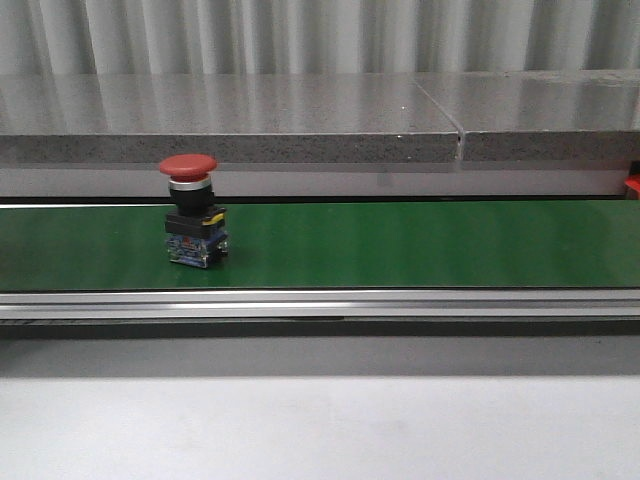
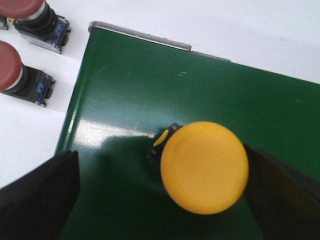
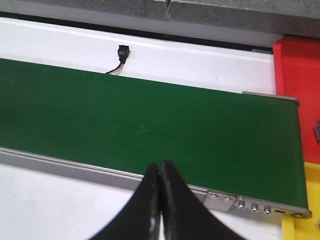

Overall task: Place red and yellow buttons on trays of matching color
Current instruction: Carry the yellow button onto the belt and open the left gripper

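Note:
A red mushroom button (image 1: 190, 215) stands upright on the green conveyor belt (image 1: 400, 245), left of centre; no gripper shows in the front view. In the left wrist view a yellow button (image 2: 204, 167) stands on the belt (image 2: 150, 90) between the wide-apart fingers of my open left gripper (image 2: 160, 165), closer to one finger (image 2: 280, 195). Two more red buttons (image 2: 10, 65) (image 2: 30, 12) lie on the white table off the belt's end. My right gripper (image 3: 160, 167) is shut and empty over the belt's near rail. A red tray (image 3: 297, 70) and a yellow tray (image 3: 305, 230) sit past the belt's end.
A grey stone ledge (image 1: 300, 120) runs behind the belt. An aluminium rail (image 1: 320, 303) edges the belt's front, with white table (image 1: 320, 430) before it. A small black connector on a wire (image 3: 121, 52) lies on the white strip behind the belt.

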